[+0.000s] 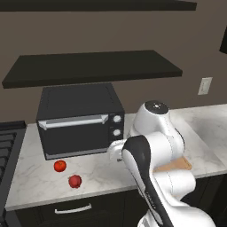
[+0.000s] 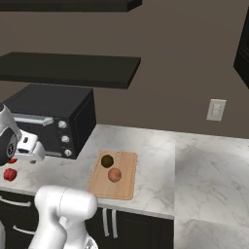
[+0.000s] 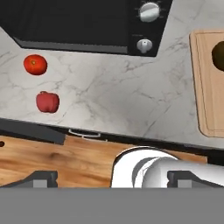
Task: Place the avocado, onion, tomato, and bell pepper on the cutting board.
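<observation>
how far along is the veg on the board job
About halfway. Done: the avocado and the onion already lie on the cutting board. In hand: nothing; the gripper has its jaws open and empty, above the counter. Left: the tomato and the bell pepper sit on the counter in front of the toaster oven, well off the board.

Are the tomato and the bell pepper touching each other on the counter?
Apart. The hand view shows bare marble between the tomato and the bell pepper; the left base view shows that gap too.
</observation>
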Motion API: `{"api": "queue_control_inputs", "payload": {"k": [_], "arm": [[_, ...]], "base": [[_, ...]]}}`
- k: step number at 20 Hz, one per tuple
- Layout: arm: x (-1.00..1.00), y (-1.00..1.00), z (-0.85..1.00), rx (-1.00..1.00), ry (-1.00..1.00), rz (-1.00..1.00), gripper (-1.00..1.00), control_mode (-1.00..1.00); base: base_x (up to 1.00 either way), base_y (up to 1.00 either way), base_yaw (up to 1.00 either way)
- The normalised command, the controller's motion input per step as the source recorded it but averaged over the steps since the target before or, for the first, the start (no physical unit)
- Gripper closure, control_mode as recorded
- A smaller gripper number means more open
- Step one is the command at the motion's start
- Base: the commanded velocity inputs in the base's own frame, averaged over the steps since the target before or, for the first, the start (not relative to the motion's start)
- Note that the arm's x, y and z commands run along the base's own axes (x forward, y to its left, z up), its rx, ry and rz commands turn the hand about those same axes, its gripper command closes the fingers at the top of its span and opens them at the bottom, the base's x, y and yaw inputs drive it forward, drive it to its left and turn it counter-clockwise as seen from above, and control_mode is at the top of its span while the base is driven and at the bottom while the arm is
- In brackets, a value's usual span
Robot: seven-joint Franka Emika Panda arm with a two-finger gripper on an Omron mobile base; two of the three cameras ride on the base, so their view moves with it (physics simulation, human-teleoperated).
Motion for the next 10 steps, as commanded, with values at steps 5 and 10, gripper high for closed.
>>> {"api": "queue_control_inputs", "payload": {"k": [5,10], "arm": [[0.03,0.86,0.1,-0.03,-0.13,0.0,-1.0,-1.0],[0.0,0.62,0.0,0.0,-0.18,0.0,-1.0,-1.0]], "base": [[0.0,0.0,0.0],[0.0,0.0,0.0]]}}
